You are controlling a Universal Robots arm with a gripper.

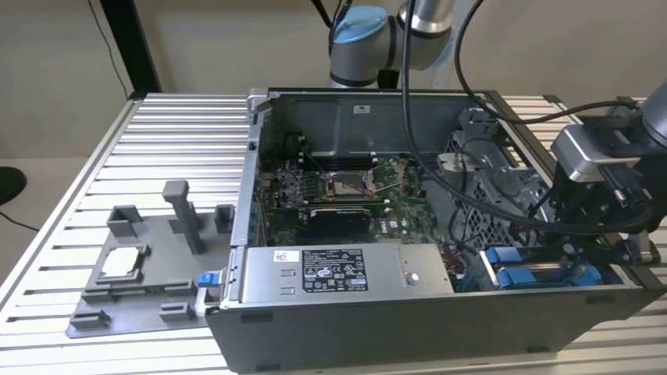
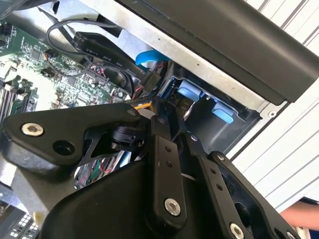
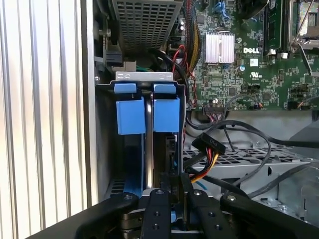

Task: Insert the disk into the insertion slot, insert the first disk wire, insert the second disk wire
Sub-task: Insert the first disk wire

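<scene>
Rectangular disk in bright blue plastic carrier sits inside the dark grey metal insertion slot beside perforated grey cage, black gripper at its end, jaws' state: shut.

Silver arm, blue joint cap, black screw-studded claw.

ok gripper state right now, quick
black gripper: shut; it is at the dark grey metal insertion slot with blue plastic tabs
</scene>
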